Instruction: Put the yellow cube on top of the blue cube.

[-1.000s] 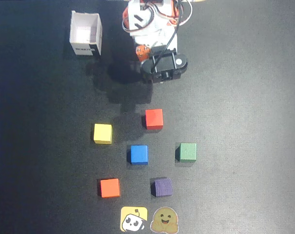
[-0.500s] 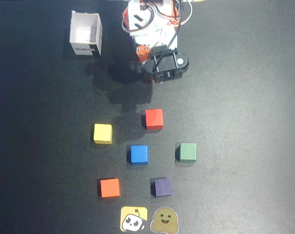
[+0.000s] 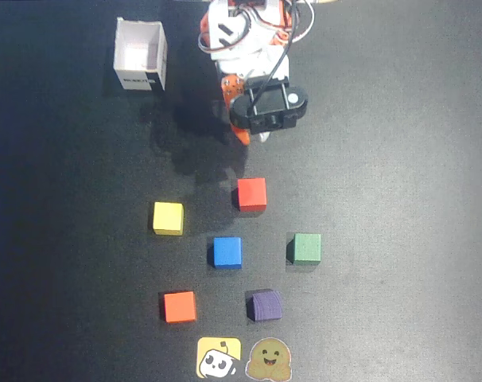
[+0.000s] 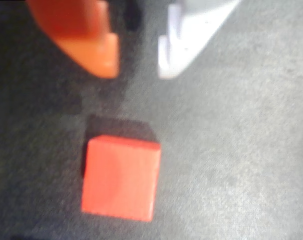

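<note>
The yellow cube (image 3: 168,218) rests on the black mat, left of centre in the overhead view. The blue cube (image 3: 227,252) sits below and to the right of it, apart from it. My gripper (image 3: 253,137) hangs near the arm's base, well above both cubes in that picture. In the wrist view the gripper (image 4: 137,67) is open, with a narrow gap between the orange finger (image 4: 91,45) and the white finger (image 4: 186,40) and nothing inside it. That view shows only a red cube (image 4: 121,177) below the fingertips; the yellow and blue cubes are out of its frame.
The red cube (image 3: 251,194) lies just below the gripper in the overhead view. A green cube (image 3: 307,248), an orange cube (image 3: 180,306) and a purple cube (image 3: 266,305) surround the blue one. A white open box (image 3: 140,56) stands top left. Two stickers (image 3: 219,358) lie at the bottom edge.
The gripper has begun to open, and its orange fingertip now shows. No cube has moved.
</note>
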Available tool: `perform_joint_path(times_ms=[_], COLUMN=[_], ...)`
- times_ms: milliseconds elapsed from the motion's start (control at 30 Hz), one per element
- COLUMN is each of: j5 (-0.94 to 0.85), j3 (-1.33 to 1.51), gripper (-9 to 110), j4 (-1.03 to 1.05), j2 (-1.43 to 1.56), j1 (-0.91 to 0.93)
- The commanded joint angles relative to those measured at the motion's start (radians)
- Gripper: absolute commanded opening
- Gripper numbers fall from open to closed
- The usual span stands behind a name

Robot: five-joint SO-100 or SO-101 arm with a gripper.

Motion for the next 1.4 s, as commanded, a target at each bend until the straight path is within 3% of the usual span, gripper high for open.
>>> perform_joint_path(times_ms=[0,233,600,900,1367], j5=[-0.012,0.015,-0.163,0.225,0.301], j3=[-0.041,-0.118,-0.419,-0.917,-1.095], gripper=[9,14,14,14,14], j4=[-0.012,-0.021,-0.333,-0.192,-0.212], j2=[0.008,-0.072,-0.635,-1.189,-1.393], j1=[0.003,-0.002,-0.005,0.052,0.172])
